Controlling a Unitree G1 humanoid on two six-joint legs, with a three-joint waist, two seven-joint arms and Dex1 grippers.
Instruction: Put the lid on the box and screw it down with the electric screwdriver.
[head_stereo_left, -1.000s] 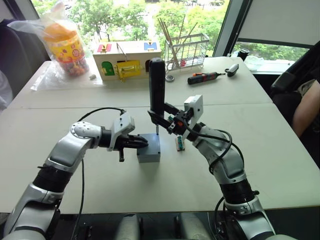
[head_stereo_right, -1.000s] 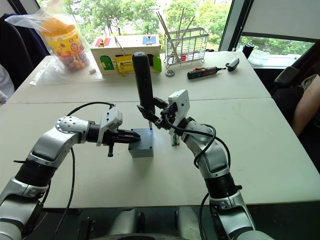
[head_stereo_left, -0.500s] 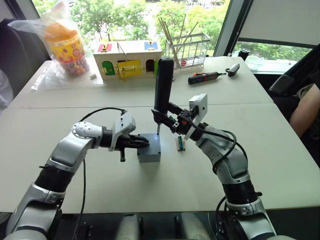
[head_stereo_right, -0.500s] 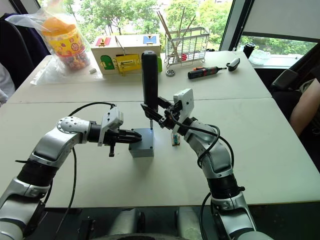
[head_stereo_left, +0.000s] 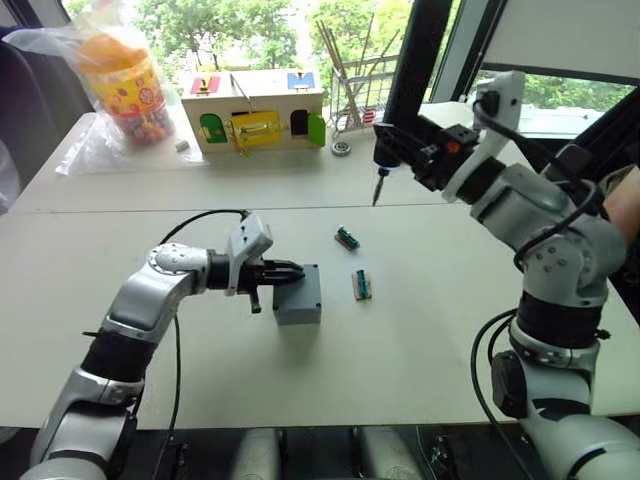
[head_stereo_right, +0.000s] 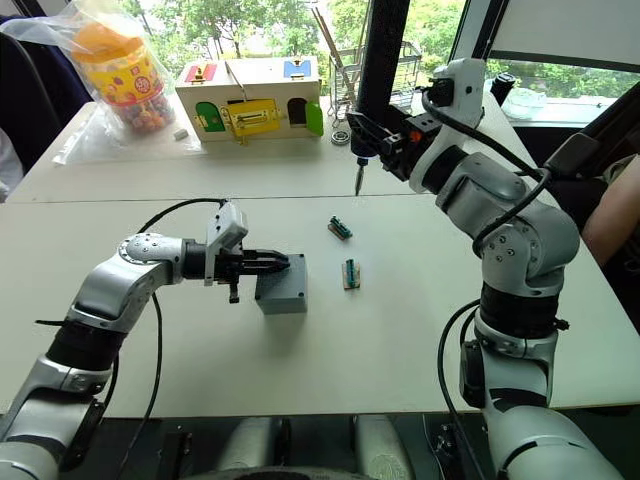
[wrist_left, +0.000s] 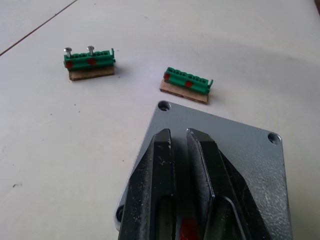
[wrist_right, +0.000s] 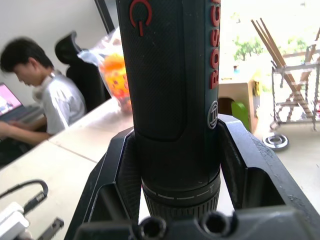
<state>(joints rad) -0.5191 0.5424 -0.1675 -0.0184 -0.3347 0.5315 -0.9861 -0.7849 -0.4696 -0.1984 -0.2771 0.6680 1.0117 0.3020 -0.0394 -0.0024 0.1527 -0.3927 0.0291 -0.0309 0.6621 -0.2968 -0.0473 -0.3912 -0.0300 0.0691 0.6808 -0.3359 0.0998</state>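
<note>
The grey box (head_stereo_left: 297, 294) sits on the white worktop (head_stereo_left: 420, 340) with the lid (wrist_left: 225, 165) on top of it, and the left claw (head_stereo_left: 292, 271) rests on the lid with its two black fingers (wrist_left: 155, 190) pressed close together. The right claw (wrist_right: 175, 165) pinches the electric screwdriver (head_stereo_left: 405, 85) around its thick black body, holding it high in the air, to the box's right, with the thin metal tip pointing down. Two small green blocks (head_stereo_left: 360, 284) lie on the worktop just to the right of the box.
</note>
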